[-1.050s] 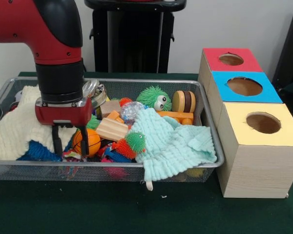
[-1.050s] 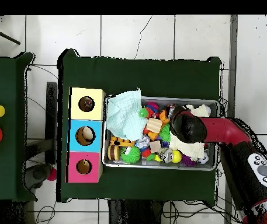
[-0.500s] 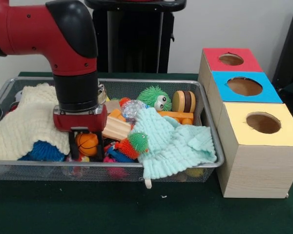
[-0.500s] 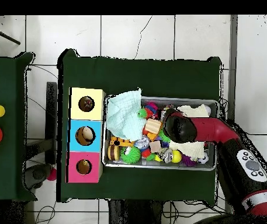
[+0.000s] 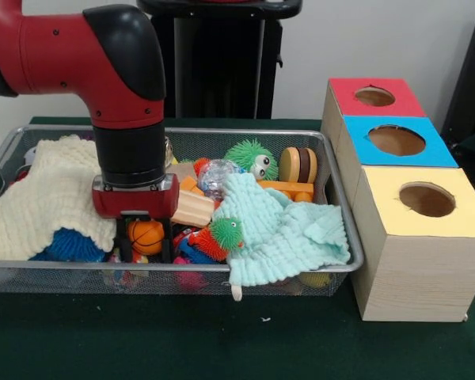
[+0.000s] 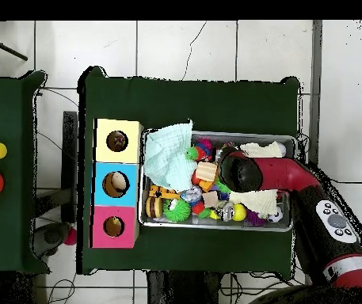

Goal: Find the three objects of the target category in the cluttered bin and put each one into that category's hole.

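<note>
Jaws: gripper [image 5: 146,240] straddles orange ball [image 5: 146,235], fully open, not yet clamped.
Tip: close squarely, lift clear of cream cloth [image 5: 43,198].

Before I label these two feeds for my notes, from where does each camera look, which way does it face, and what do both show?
Front view: across the table, angled downward, facing the bin; the red arm and claw descend around the orange ball.
Overhead view: above the table, looking straight down; the arm enters from lower right.
Shared: bin, mint cloth, three-hole box, arm.
</note>
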